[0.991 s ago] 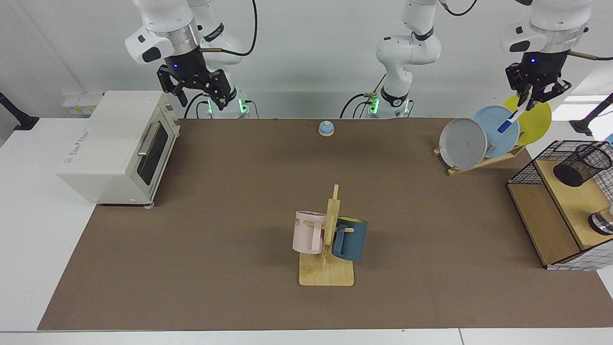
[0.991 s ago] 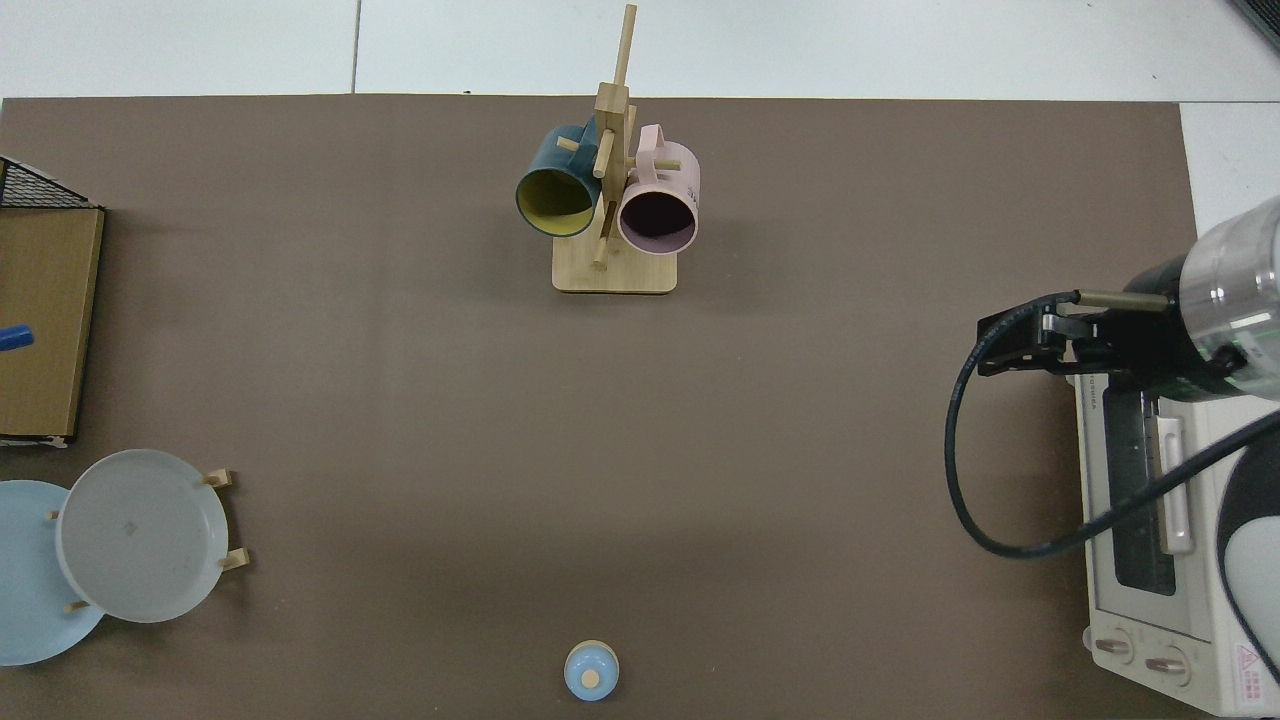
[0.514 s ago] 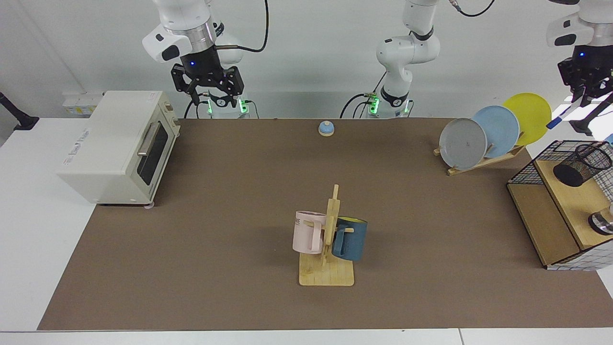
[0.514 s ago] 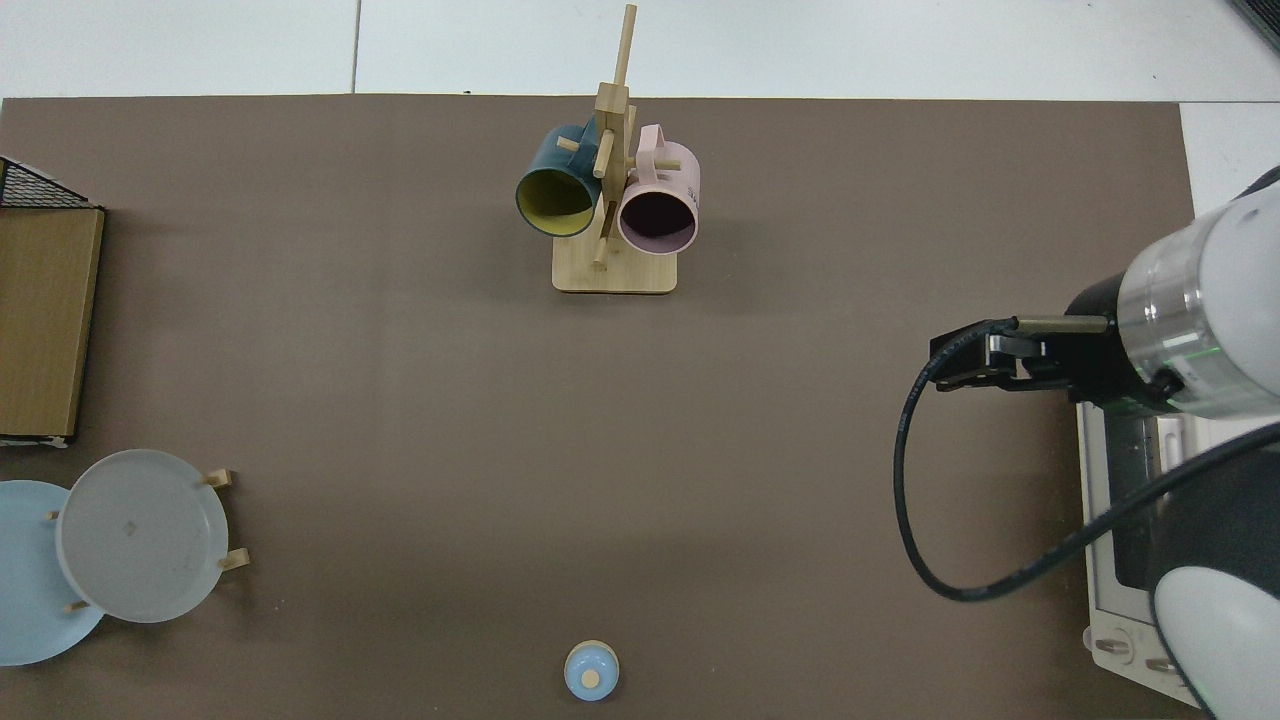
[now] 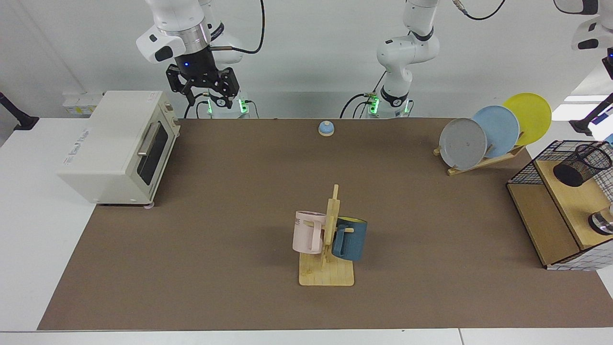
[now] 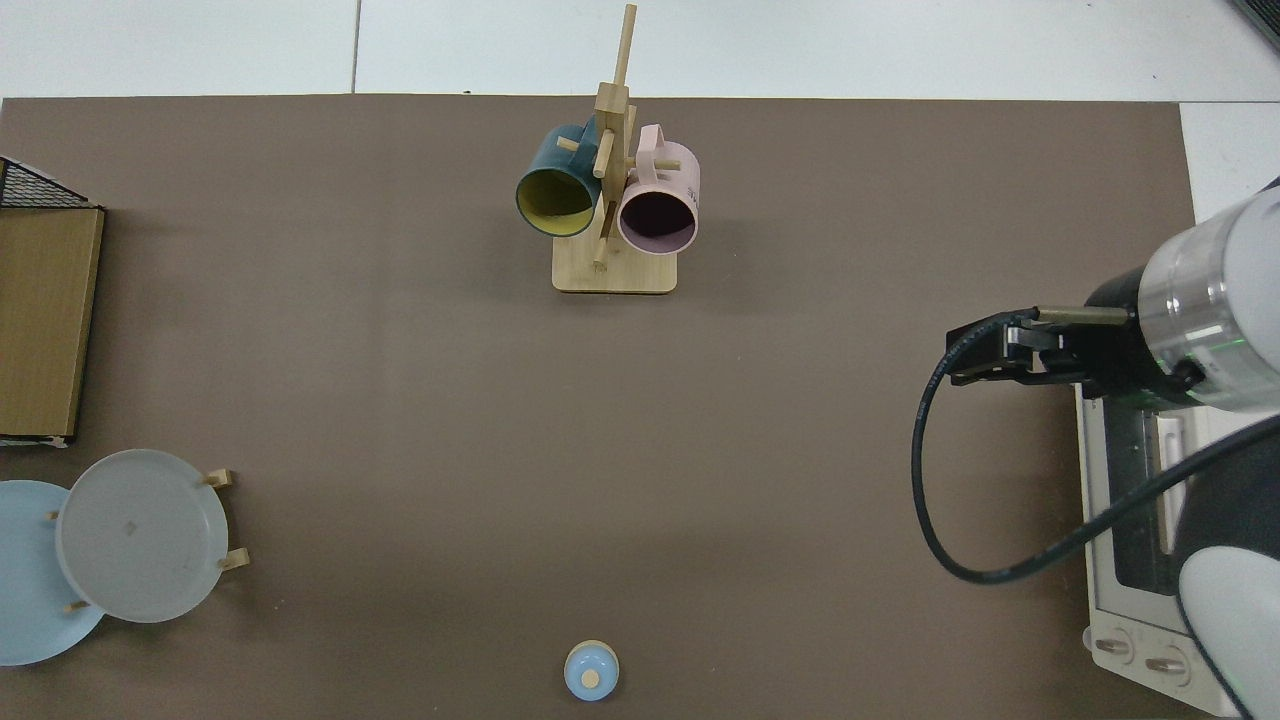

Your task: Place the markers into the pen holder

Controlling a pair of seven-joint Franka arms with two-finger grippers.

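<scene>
The pen holder (image 5: 582, 165), a small black mesh cup, stands on the upper wooden shelf of the wire basket (image 5: 527, 170) at the right edge of the facing view. The blue marker in my left gripper shows at the right edge of the facing view. Only a white wrist piece of my left arm (image 5: 593, 33) shows at the top right corner; its gripper is almost out of the frame. My right gripper (image 5: 207, 95) hangs open and empty above the back of the table, beside the toaster oven (image 5: 115, 146). The top view shows the right arm (image 6: 1190, 300) over the oven.
A mug rack (image 5: 328, 244) with a pink and a blue mug stands at the table's middle front. A plate rack (image 5: 483, 160) holds a grey, a blue and a yellow plate at the back right. A small blue bell (image 5: 326, 128) sits at the back edge.
My left gripper, holding a marker, moved right past the plates and almost out of the frame. The right gripper stayed almost in place near the oven.
</scene>
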